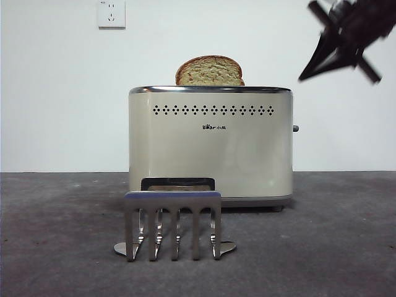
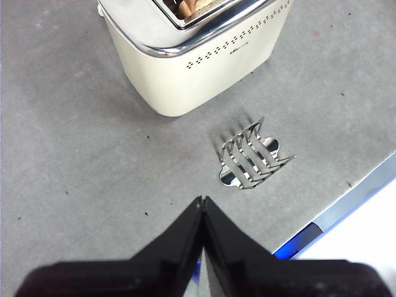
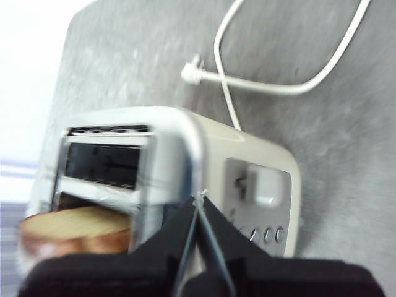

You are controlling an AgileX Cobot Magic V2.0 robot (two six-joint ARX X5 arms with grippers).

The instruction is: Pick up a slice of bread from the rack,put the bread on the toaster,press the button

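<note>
The cream toaster (image 1: 210, 148) stands mid-table. The slice of bread (image 1: 209, 72) sits upright in its slot, with the domed top sticking out. The silver rack (image 1: 173, 226) stands empty in front of the toaster. The small grey button (image 1: 295, 129) sticks out of the toaster's right narrow side. My right gripper (image 1: 307, 74) hangs shut and empty, high above and to the right of the toaster. In the right wrist view it (image 3: 199, 198) is over the toaster's (image 3: 185, 161) control end, with the bread (image 3: 74, 228) in the near slot. My left gripper (image 2: 202, 200) is shut and empty, held back from the rack (image 2: 252, 162) and toaster (image 2: 185, 68).
A white power cable (image 3: 272, 86) with its plug lies on the grey table behind the toaster. The control end carries a cream lever (image 3: 266, 184) and a row of small round knobs (image 3: 266, 235). A wall socket (image 1: 111, 13) is on the white wall. The table's edge (image 2: 346, 204) is near the rack.
</note>
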